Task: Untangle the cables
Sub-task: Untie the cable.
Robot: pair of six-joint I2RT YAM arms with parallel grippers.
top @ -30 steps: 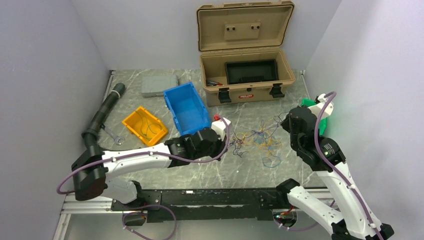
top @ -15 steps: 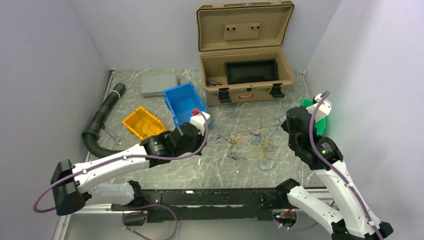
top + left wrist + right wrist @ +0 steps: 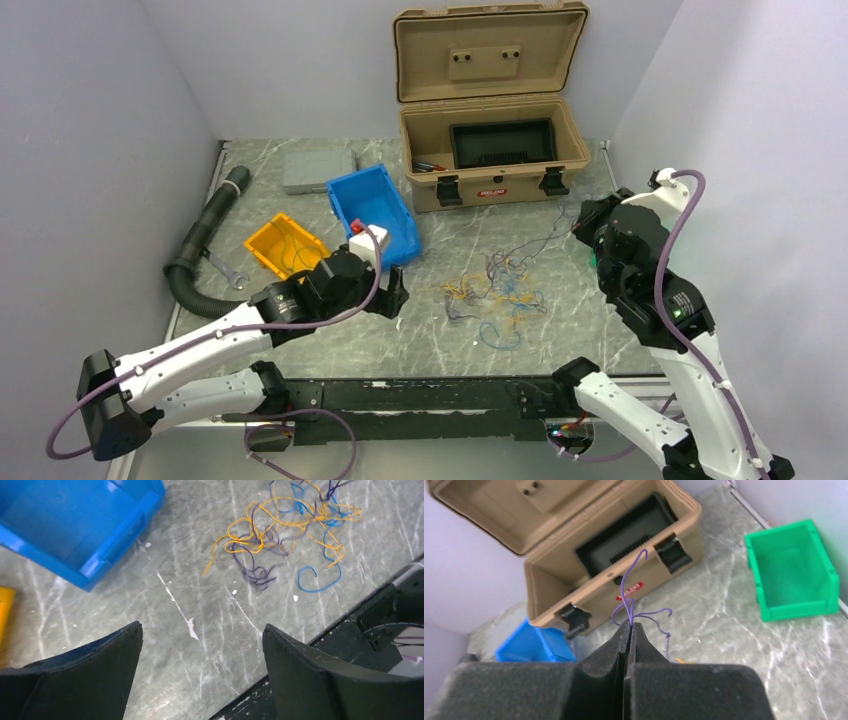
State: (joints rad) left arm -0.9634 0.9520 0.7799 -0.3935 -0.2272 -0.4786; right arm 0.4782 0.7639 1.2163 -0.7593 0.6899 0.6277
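From above, the left fingers [image 3: 393, 293] stand wide apart, holding nothing. The cables [image 3: 495, 297] lie tangled on the counter [image 3: 400, 340] to their right.

Left wrist: the tangle lies ahead-right of the fingers, a blue bin [image 3: 75, 525] ahead-left.

Right wrist: the right fingers [image 3: 628, 645] pinch a purple strand [image 3: 628, 597]. Beyond them, the tan case's [image 3: 549, 585] red label [image 3: 629, 591] is unreadable.

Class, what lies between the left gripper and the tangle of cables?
Only bare marbled table: in the left wrist view, nothing sits between the open left gripper and the cables.
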